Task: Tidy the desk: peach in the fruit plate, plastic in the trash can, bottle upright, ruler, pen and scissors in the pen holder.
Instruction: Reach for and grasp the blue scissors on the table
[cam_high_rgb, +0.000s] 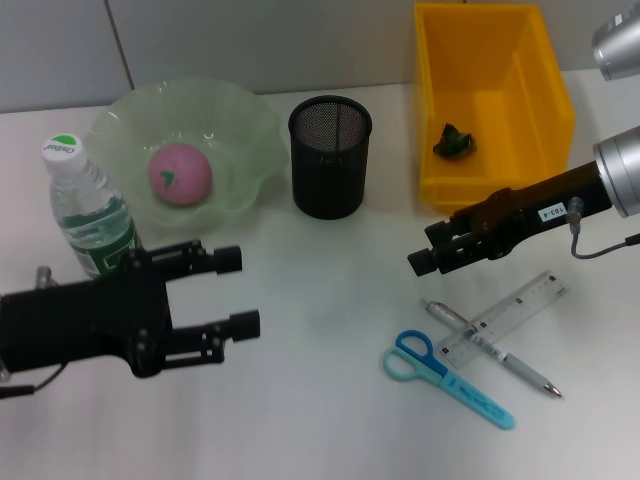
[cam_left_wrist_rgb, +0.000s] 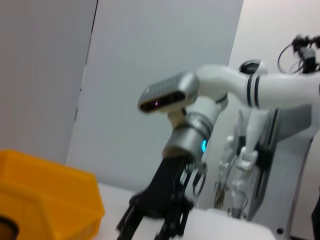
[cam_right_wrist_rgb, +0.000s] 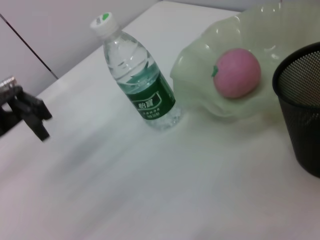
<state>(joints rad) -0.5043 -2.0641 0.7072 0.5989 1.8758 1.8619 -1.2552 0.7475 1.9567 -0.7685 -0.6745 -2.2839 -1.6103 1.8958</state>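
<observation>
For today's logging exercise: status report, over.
Left gripper open near upright bottle. Right gripper above ruler, pen, scissors, all on desk. Pen holder unobstructed.

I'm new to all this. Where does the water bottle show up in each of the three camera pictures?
Head view: the bottle stands upright at the left edge, just behind the left hand.
Left wrist view: not in it.
Right wrist view: the bottle stands upper middle, cap up.
Shared landmark: the fruit plate holding the peach sits beside the bottle in both views.
</observation>
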